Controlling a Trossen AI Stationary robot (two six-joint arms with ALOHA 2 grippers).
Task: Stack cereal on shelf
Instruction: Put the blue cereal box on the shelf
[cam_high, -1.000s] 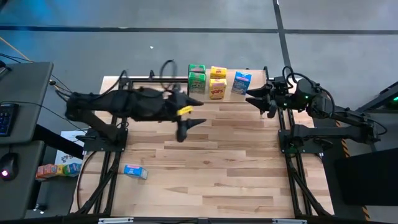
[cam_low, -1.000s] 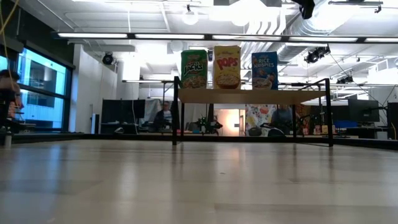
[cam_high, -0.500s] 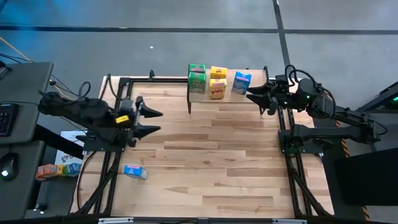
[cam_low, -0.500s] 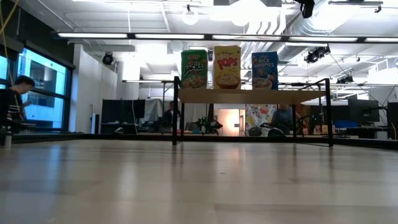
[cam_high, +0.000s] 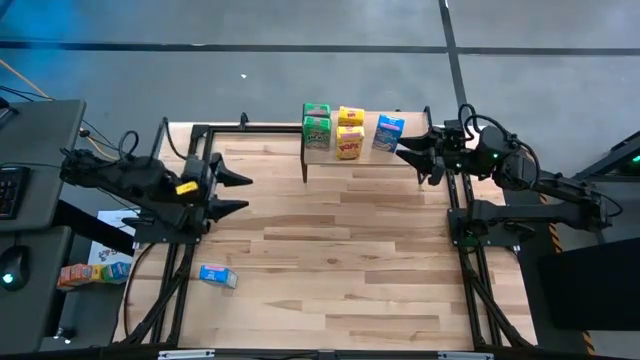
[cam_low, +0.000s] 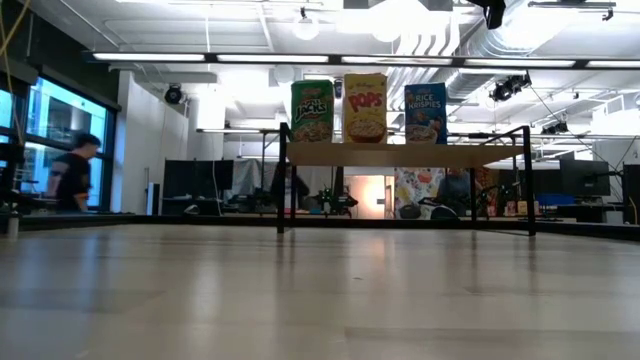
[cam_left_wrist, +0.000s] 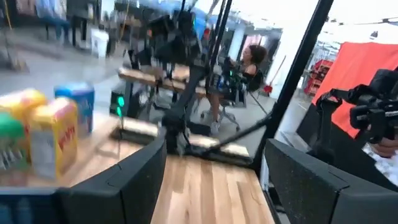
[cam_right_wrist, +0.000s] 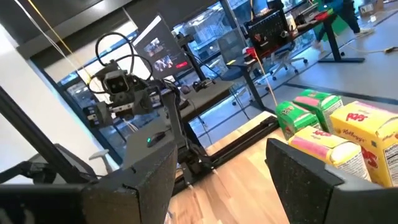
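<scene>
A small blue cereal box lies flat on the light wood-plank counter, alone near its front left corner, well apart from both arms and nearer the left arm's fingers than the right's.

The left gripper hangs above the counter's left edge, its two dark fingers spread wide and holding nothing; they point across the counter toward the shelf.

The right gripper hovers at the far right corner, just beside the shelf's right end, its dark fingers parted with nothing between them.

Between the two grippers along the far edge stands the small light-wood shelf on thin black metal legs. On its board stand upright the green cereal boxes, farthest from the right fingers, then the yellow cereal boxes in the middle, and a blue cereal box with a printed front closest to the right fingers. From above, the green and yellow boxes stand two deep.

Beyond the counter, a person in dark clothes stands by the windows.
</scene>
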